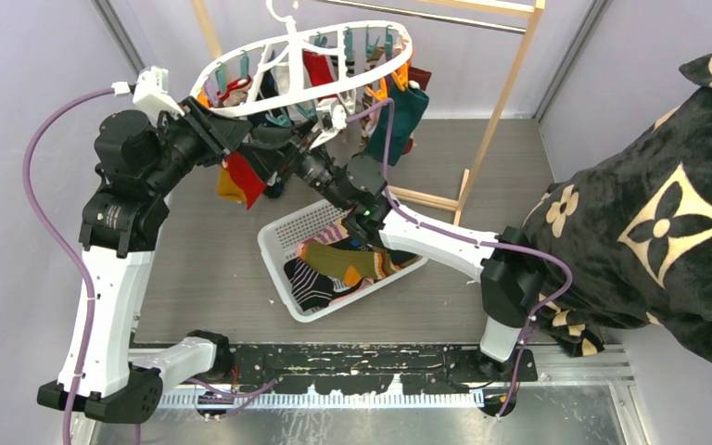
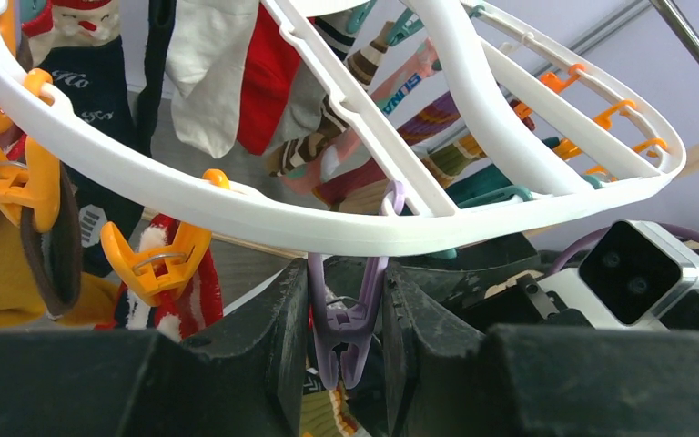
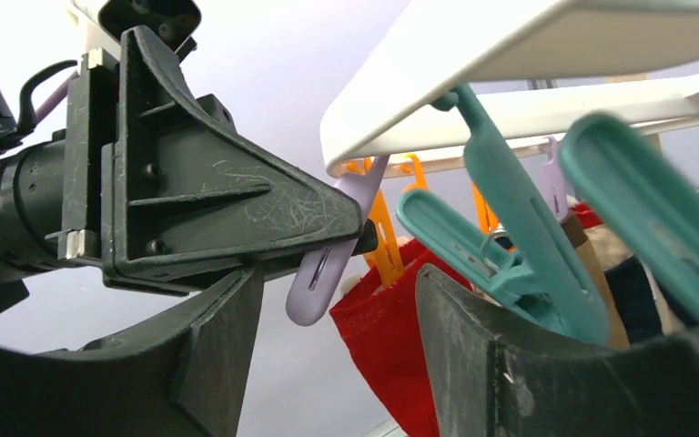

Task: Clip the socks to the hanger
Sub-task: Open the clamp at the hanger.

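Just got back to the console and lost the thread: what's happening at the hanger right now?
The left gripper is pinching a purple peg on the rim of the hanger. The right gripper sits just beside it, fingers apart, no sock visibly in them. Several socks hang clipped; more lie in the white basket below.

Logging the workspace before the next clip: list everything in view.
hanger: one, white, top centre
pegs: many, teal, orange and purple, on the hanger
hung socks: several, mixed colours, clipped under the hanger
basket: one, white mesh, table centre
basket socks: several, mixed colours, inside the basket
rack: one, light wood, behind the hanger
blanket: one, black with beige flowers, far right
table: one, grey, below
left pincer: one, dark, shut on a purple peg
right pincer: one, dark, open, beside that peg
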Robot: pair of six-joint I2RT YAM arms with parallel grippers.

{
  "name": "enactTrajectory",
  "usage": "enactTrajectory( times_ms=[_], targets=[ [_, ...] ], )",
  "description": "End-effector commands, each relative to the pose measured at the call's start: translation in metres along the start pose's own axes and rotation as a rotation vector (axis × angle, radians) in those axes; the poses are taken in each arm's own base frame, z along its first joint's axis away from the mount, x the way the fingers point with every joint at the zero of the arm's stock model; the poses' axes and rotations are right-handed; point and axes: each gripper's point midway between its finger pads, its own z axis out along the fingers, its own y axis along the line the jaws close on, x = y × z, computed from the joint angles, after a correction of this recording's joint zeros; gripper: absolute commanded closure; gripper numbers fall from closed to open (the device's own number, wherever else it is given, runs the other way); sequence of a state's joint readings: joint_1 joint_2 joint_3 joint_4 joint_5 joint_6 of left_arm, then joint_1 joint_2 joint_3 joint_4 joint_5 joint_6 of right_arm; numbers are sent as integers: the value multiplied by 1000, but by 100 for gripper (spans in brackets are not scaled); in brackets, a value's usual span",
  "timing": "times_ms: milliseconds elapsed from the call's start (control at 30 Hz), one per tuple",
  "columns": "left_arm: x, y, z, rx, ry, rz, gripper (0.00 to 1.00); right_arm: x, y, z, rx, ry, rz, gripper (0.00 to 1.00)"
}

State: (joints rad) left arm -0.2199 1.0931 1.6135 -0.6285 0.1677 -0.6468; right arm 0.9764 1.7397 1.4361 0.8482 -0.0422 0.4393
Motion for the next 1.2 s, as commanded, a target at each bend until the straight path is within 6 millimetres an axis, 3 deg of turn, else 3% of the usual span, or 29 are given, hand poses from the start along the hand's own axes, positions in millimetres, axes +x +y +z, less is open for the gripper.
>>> enactTrajectory(
  times_ms=[0, 200, 267, 333, 367, 433, 500, 733, 1167],
  targets=[
    [-5, 6, -1, -29, -25, 17, 100, -31, 13, 16, -16, -98, 56, 35],
    [-6, 4, -4, -22, -28, 26, 100, -31, 1, 16, 45, -114, 66, 39],
    [-6, 5, -5, -24, -27, 24, 100, -31, 0, 17, 55, -116, 64, 45],
    [-4, 4, -6, -21, -19, 21, 98, -36, -3, 15, 73, -135, 54, 57],
    [-4, 4, -8, -21, -20, 20, 93, -38, -5, 13, 82, -149, 50, 64],
    [-3, 4, -11, -25, -18, 16, 69, -41, -6, 11, 90, -160, 43, 77],
    [-3, 4, -15, -24, -28, 9, 53, -39, -5, 11, 94, -150, 32, 83],
    [-8, -2, -24, -4, -61, -9, 41, -36, -2, 11, 101, -137, 3, 82],
    [-23, -12, -5, 35, -95, -22, 43, -29, 1, 12, 106, -118, -22, 80]
  ],
)
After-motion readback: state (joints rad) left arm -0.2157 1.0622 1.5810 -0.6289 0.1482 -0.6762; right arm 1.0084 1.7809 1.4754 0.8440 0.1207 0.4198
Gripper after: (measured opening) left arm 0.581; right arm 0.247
